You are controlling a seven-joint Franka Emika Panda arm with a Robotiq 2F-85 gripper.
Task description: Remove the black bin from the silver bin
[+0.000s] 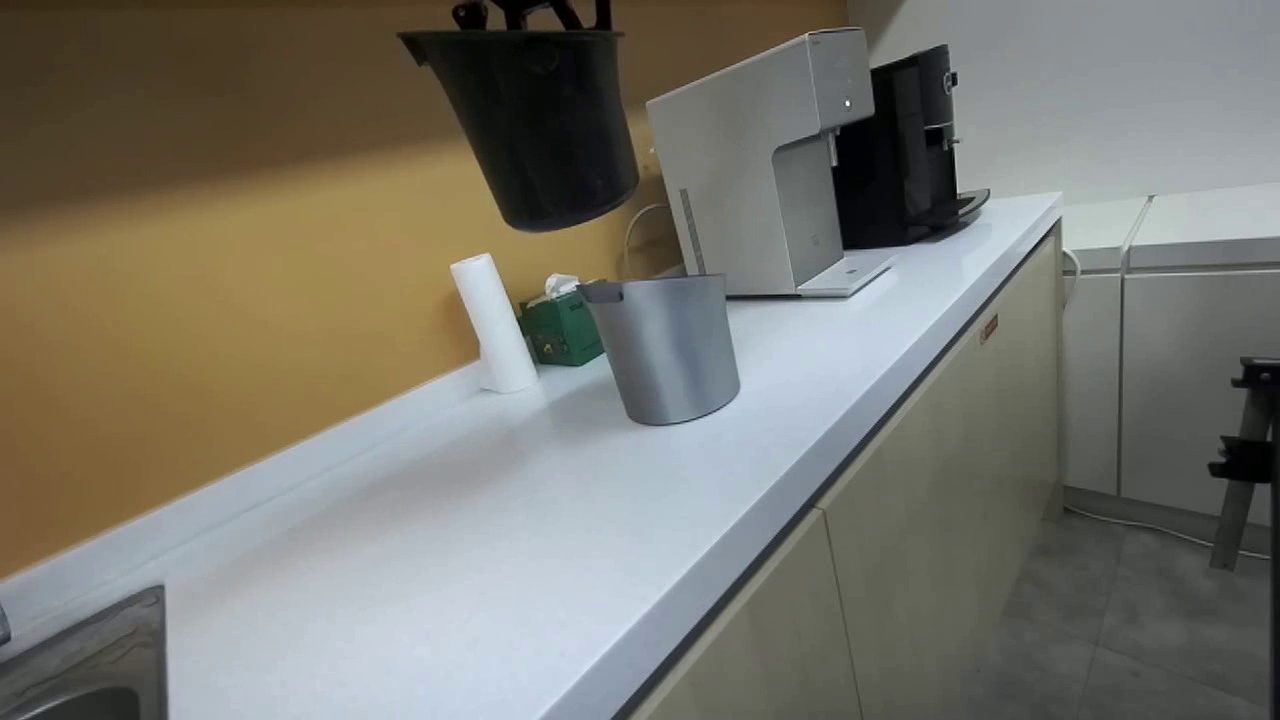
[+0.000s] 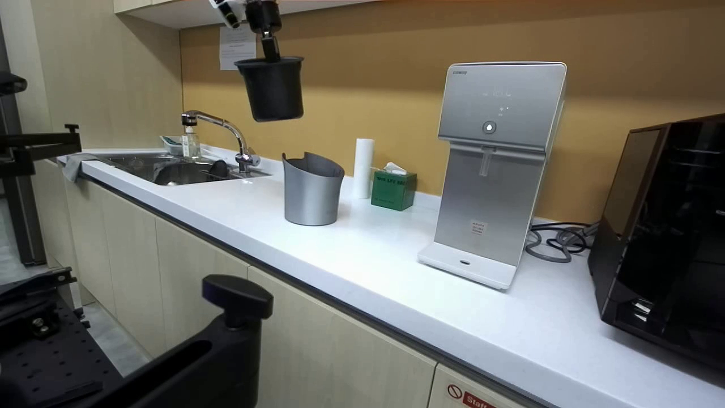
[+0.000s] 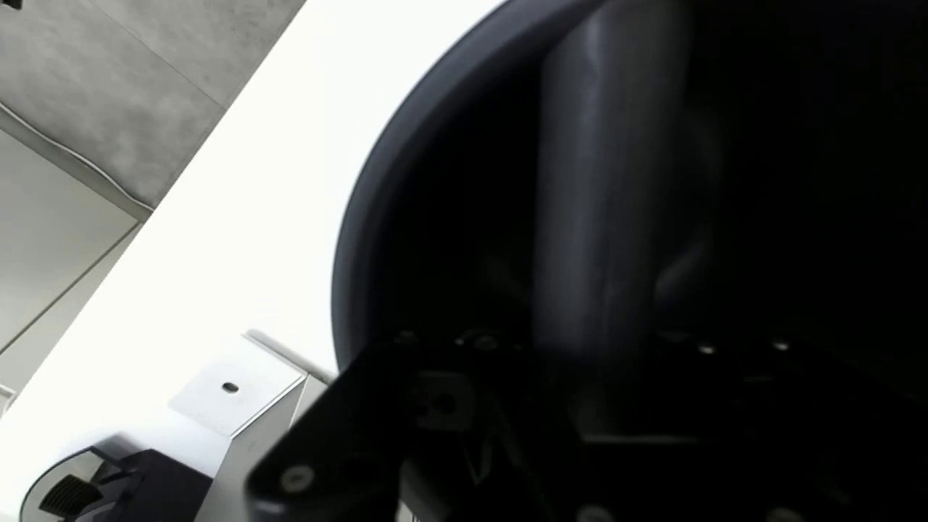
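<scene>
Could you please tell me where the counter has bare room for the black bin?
A broad bare patch lies between the sink and the silver bin, a smaller one between that bin and the dispenser. It is crowded by the wall, at the paper roll and tissue box.

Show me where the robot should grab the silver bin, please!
Probably the top edge of the silver bin, straight from above, one finger inside and one outside: it stands upright, open at the top, with a wall that looks thin. The gripper would need to let go of the black bin first.
</scene>
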